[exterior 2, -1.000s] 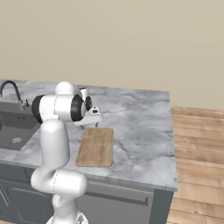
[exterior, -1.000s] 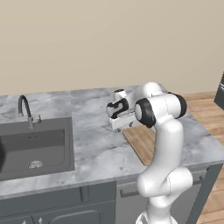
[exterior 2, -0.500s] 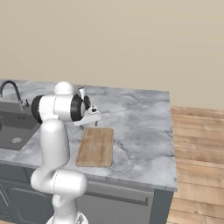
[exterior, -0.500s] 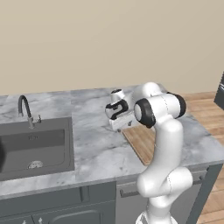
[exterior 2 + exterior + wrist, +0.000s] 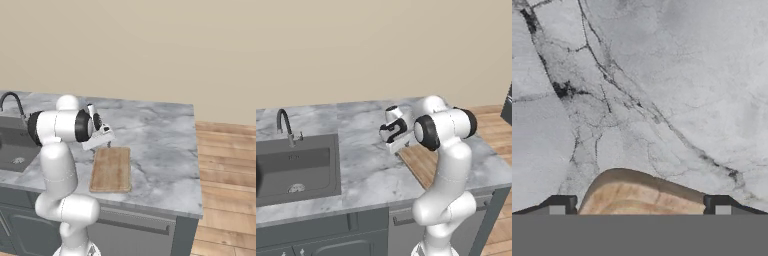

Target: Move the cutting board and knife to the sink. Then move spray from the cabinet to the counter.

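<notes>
Cutting board (image 5: 111, 169) whole from right base, its corner between wide-open end effector (image 5: 639, 206) tips.

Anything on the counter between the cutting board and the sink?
Nothing visible. The cutting board lies flat on the counter, and the marble between it and the sink is bare. The open gripper hovers over the board's far end, with the board's edge between its fingers.
</notes>
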